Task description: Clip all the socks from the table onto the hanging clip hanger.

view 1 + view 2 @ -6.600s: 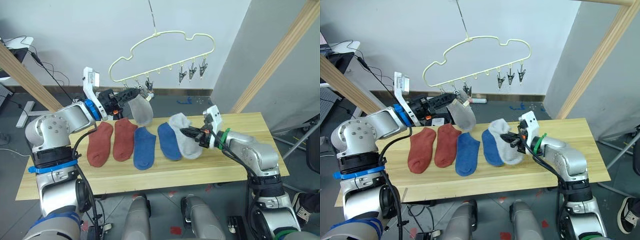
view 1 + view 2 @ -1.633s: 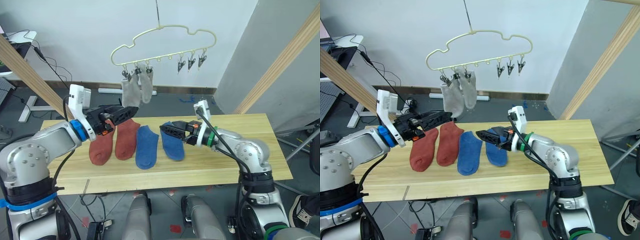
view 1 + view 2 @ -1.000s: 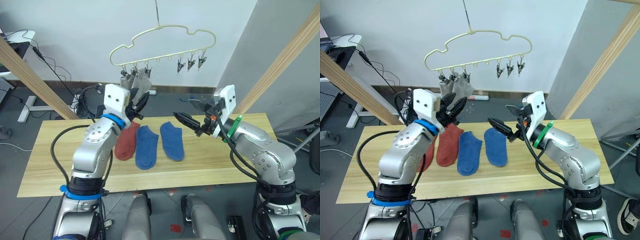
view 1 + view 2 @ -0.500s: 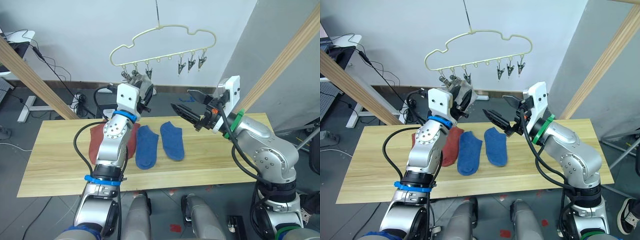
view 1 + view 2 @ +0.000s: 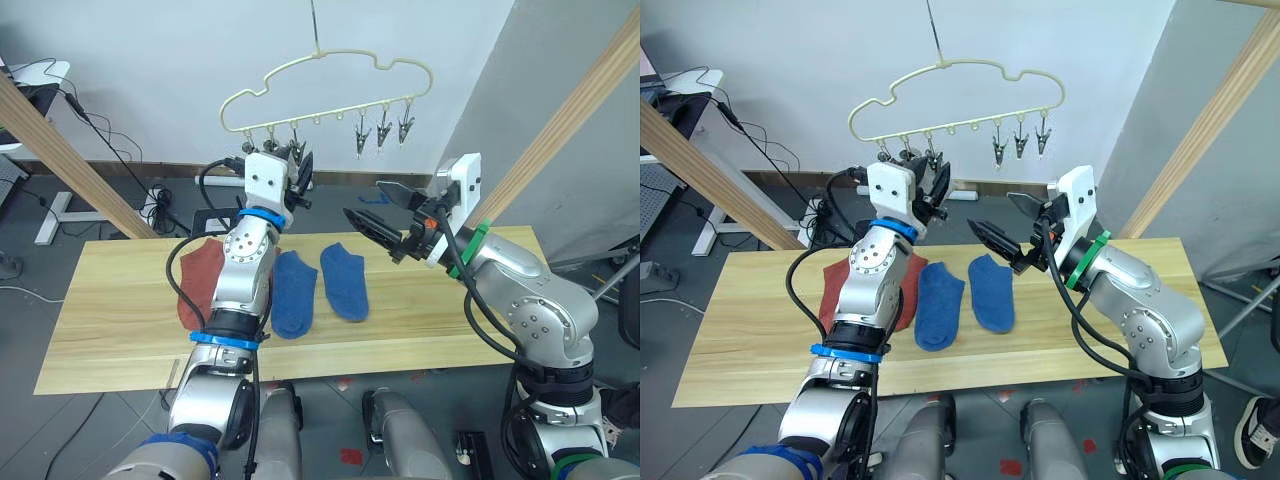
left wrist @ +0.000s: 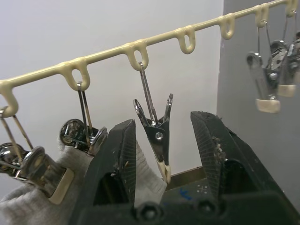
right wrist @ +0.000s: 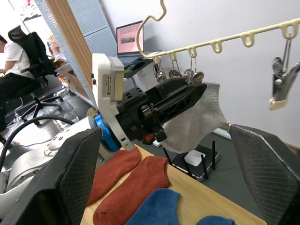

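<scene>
The pale-yellow clip hanger (image 5: 320, 85) hangs above the table (image 5: 100, 330). My left gripper (image 5: 303, 172) is raised to its clip row and stands open, one finger (image 6: 117, 154) on each side of a bare metal clip (image 6: 157, 136). Grey sock fabric (image 7: 194, 119) hangs from the clips just beside it. My right gripper (image 5: 372, 205) is held wide open in the air over the table, to the right of the left gripper, with nothing in it. Two blue socks (image 5: 293, 292) and two rust-red socks (image 7: 140, 187) lie flat on the table.
Three bare clips (image 5: 380, 128) hang at the hanger's right end. Thick wooden rails slant at the left (image 5: 60, 150) and right (image 5: 570, 110). Cables lie on the floor behind the table. A person (image 7: 14, 70) sits in a chair far off.
My left arm has swung sideways and brought its gripper around the third clip. My right gripper rose and opened wide early on, then held still.
</scene>
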{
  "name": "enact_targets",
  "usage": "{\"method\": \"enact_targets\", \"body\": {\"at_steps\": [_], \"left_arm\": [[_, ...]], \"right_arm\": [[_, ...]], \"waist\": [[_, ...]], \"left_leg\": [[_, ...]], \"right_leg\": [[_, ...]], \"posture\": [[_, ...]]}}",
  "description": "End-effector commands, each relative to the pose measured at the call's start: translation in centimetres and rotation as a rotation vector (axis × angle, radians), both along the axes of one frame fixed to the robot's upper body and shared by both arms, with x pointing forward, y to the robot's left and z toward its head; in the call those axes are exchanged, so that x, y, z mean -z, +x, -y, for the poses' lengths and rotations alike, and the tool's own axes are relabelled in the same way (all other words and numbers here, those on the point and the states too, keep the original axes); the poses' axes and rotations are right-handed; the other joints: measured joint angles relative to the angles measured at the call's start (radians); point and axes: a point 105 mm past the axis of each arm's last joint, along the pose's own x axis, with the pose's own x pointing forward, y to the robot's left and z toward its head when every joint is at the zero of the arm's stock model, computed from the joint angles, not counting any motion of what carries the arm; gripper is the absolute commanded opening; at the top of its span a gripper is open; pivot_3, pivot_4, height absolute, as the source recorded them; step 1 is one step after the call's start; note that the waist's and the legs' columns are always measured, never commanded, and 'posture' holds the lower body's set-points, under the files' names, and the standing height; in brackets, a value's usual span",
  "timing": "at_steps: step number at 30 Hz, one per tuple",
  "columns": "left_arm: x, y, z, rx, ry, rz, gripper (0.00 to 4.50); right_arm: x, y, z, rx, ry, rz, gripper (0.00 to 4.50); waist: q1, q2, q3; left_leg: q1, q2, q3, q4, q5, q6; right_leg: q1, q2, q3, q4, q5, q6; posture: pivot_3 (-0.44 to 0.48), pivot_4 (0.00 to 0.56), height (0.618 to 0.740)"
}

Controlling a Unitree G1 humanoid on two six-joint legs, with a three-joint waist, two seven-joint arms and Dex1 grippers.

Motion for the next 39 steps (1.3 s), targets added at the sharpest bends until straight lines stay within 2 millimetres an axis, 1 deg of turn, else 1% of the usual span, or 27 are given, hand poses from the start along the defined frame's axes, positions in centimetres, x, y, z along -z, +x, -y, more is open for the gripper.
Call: {"method": "enact_targets", "body": {"at_steps": [1,5,12,21,39], "left_arm": [[-1.7,-0.1,0.6,0.002,-0.017,0.066,2.04],[-1.9,0.1,1.0,0.009,-0.023,0.07,2.04],[-2.8,0.6,0.9,0.0,-0.034,0.085,2.04],[-2.5,0.8,1.0,0.011,-0.02,0.075,2.04],[-2.6,1.2,0.8,0.007,-0.009,0.067,2.04]], "right_arm": [[-1.0,-0.6,0.2,-0.004,0.028,0.044,4.5],[-1.1,-0.6,0.3,0.0,0.028,0.046,4.5],[-1.3,-0.6,0.2,0.002,0.033,0.051,4.5],[-1.4,-0.5,0.3,0.01,0.035,0.051,4.5],[-1.5,-0.3,0.5,0.026,0.041,0.052,4.5]], "waist": [[0.0,0.0,0.0],[0.0,0.0,0.0],[-0.001,0.0,0.0],[-0.002,0.0,0.0],[-0.003,0.0,0.0]], "left_leg": [[0.0,0.0,0.0,0.0,0.0,0.0],[0.0,0.0,0.0,0.001,0.0,0.0],[0.0,0.0,0.0,0.002,0.0,0.0],[0.001,0.0,0.0,0.003,0.0,0.0],[0.001,0.0,0.0,0.004,0.0,0.001]], "right_leg": [[0.0,0.0,0.0,0.0,0.0,0.0],[0.0,0.0,0.0,0.0,0.0,0.0],[0.0,0.0,0.0,0.003,0.0,0.0],[0.0,0.0,0.0,0.006,0.0,0.0],[0.0,0.0,0.0,0.007,0.0,0.0]], "posture": [[-0.077,0.267,0.74],[-0.083,0.266,0.74],[-0.083,0.266,0.74],[-0.09,0.267,0.74],[-0.092,0.267,0.74]]}}
